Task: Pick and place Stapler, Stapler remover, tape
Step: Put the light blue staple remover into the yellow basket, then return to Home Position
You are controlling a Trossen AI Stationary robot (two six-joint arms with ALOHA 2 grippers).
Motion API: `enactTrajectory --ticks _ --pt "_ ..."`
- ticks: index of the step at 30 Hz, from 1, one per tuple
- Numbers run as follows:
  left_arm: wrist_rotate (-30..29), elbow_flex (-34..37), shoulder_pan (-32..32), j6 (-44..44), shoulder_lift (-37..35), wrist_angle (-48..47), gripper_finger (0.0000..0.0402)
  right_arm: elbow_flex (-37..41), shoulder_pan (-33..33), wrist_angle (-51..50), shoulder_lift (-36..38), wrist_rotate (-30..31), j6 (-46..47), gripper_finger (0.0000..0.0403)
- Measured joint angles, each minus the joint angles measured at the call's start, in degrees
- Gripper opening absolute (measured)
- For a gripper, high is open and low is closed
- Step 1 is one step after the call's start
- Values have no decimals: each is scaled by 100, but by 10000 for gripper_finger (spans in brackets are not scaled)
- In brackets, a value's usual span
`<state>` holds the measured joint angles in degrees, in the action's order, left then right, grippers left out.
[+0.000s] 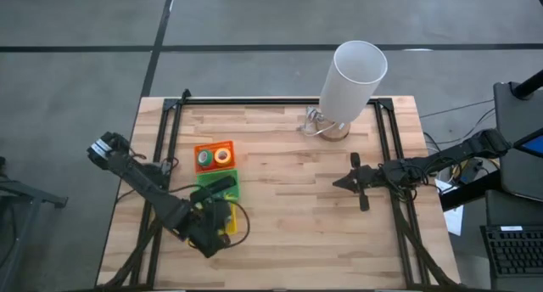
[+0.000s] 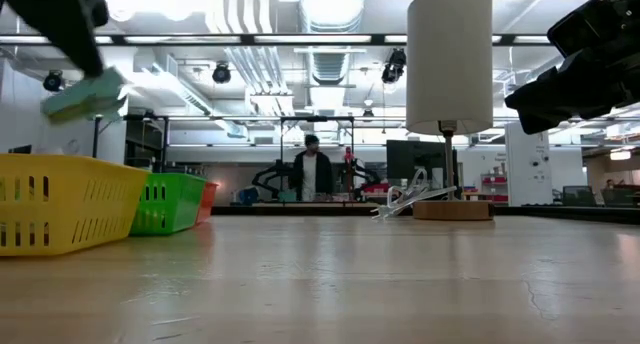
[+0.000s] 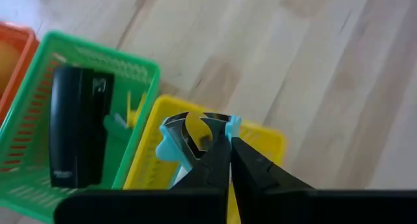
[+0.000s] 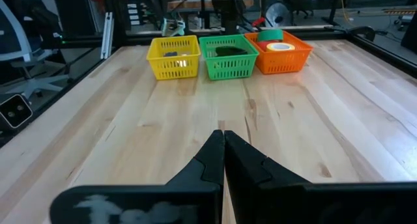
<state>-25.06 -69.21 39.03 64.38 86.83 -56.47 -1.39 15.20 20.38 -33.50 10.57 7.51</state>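
Meanwhile the left gripper (image 3: 225, 136) hung over the yellow basket (image 3: 264, 140), fingers pinching a light-blue staple remover (image 3: 171, 146); the stapler (image 3: 77, 126) lay in the green basket (image 3: 91, 58), tape (image 1: 213, 156) in the orange one (image 1: 214, 144). Right gripper (image 4: 223, 138) waited, fingers pressed together, above the desk (image 4: 273, 126).

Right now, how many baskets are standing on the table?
3, in a row on the table's left part: the orange basket, the green basket in the middle, the yellow basket under the left arm.

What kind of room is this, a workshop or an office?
Probably a robotics lab or open workshop. The low view shows exposed ceiling ducts and strip lights, a person standing among other robot arms at a far bench, and monitors. The wooden table carries two robot arms.
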Motion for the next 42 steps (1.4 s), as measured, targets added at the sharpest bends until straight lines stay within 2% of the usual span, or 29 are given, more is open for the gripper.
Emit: enactTrajectory --ticks 6,10,14,17,19,20,22,26,28,30,32,34,38,42 --pt "62 615 78 89 33 194 8 0 0 0 0 0 0 8" --pt "68 895 78 286 33 525 23 0 0 0 0 -2 -2 8" --pt "47 1017 44 538 31 610 56 0 1 1 -2 -1 -38 8" --pt "-184 1044 44 540 31 603 92 0 0 2 -2 -2 -46 8" --pt "-467 1043 28 403 28 640 115 0 0 2 -2 0 -40 8" --pt "-816 1051 26 271 28 734 123 0 0 4 -2 -2 -16 8" --pt "-1560 1132 -16 -84 28 1435 130 0 0 40 -2 -2 2 8" --pt "-1723 1503 -378 -2037 28 3861 105 0 0 255 -2 -11 7 8" --pt "-1349 1863 -667 -3279 30 5575 77 0 0 365 -2 -15 3 8" --pt "-508 2285 -1053 -4270 44 7182 41 0 0 422 0 -15 -27 8" --pt "246 2680 -1442 -4821 45 8324 12 0 0 424 11 -16 -82 8" --pt "415 3004 -1767 -5078 -24 8850 8 0 -15 422 59 -15 -183 8" --pt "512 3531 -2278 -5170 -387 8839 9 0 -163 373 264 -37 -179 8" --pt "665 4110 -2471 -5260 -1110 8899 5 2 -234 217 457 -53 -301 8"
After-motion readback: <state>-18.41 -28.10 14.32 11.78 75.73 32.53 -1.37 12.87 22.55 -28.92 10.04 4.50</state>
